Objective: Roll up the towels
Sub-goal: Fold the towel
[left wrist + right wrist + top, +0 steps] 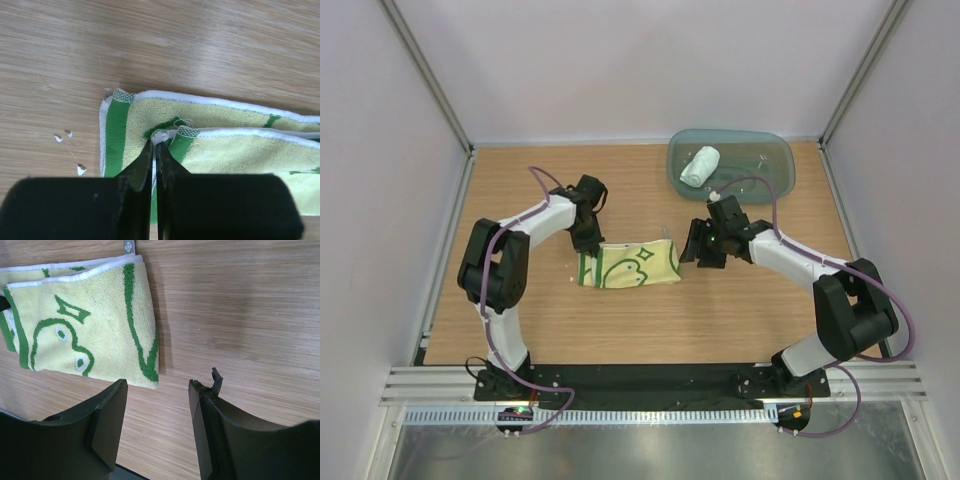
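Two towels are on your table: the plain pale towel (700, 165) lies rolled up inside the translucent teal tray (775, 152) at the far right corner, toward the tray's left side, and it is the only thing you can make out in there. The yellow towel with green drawings (628, 266) lies flat on the wooden table (620, 330), folded into a long strip between your two arms and well apart from the tray. Your left gripper (157, 142) is pressed together on that strip's left end, pinching a white-edged corner of the upper layer between its fingertips. Your right gripper (157, 386) is spread wide and holds nothing. Its fingers hang over bare wood just beside the strip's right end, with the nearest towel corner showing between them. A few small white specks (67, 135) lie on the wood left of the towel.
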Tool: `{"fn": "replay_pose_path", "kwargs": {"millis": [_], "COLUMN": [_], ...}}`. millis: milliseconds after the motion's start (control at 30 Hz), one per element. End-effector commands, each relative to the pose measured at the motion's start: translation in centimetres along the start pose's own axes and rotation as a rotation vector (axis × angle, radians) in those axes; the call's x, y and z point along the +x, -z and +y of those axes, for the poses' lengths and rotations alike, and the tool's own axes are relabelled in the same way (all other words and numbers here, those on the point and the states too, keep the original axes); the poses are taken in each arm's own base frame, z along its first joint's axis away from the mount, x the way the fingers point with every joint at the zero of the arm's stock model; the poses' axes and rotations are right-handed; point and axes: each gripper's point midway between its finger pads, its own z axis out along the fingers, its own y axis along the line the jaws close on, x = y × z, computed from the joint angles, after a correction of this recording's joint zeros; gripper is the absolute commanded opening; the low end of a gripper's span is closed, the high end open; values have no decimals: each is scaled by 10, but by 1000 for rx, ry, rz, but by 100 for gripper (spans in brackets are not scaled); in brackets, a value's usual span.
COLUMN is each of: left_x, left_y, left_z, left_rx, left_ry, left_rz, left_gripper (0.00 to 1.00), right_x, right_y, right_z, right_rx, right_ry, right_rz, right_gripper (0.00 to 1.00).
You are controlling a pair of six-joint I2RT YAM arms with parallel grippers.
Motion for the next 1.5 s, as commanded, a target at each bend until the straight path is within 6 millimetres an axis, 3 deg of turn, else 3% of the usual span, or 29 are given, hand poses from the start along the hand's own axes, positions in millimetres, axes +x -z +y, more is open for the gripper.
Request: {"fn": "replay_pose_path", "kwargs": {"millis": [0, 333, 500, 700, 900, 1000, 1033, 1233, 1467], "left_x": [-26, -40, -50, -68, -68, -64, -63, -66, -65], "left_y": [42, 67, 69, 36, 5, 3, 3, 17, 41], "left_z": [-17, -22, -24, -18, -7, -4, -2, 4, 4], "left_rx": [86, 105, 102, 72, 43, 33, 25, 1, 24], "left_ry": [-16, -51, -81, -97, -67, -65, -67, -63, -54], "left_rz": [-93, -132, -159, -146, -80, -68, -66, -94, -120], "left_gripper": [0, 0, 0, 1, 3, 11, 18, 39, 39], "right_x": [-4, -4, -1, 1, 5, 4, 5, 5, 9], "right_y": [4, 4, 0, -3, -3, -2, -3, -5, -3], "right_z": [5, 7, 4, 5, 2, 2, 2, 5, 6], "right_rx": [-19, -26, -19, -25, -17, -17, -17, -24, -26], "right_ry": [12, 16, 12, 16, 27, 25, 25, 26, 24], "right_rz": [-25, -22, -11, -2, 8, 7, 9, 13, 15], "right_gripper": [59, 59, 58, 58, 58, 58, 58, 58, 58]}}
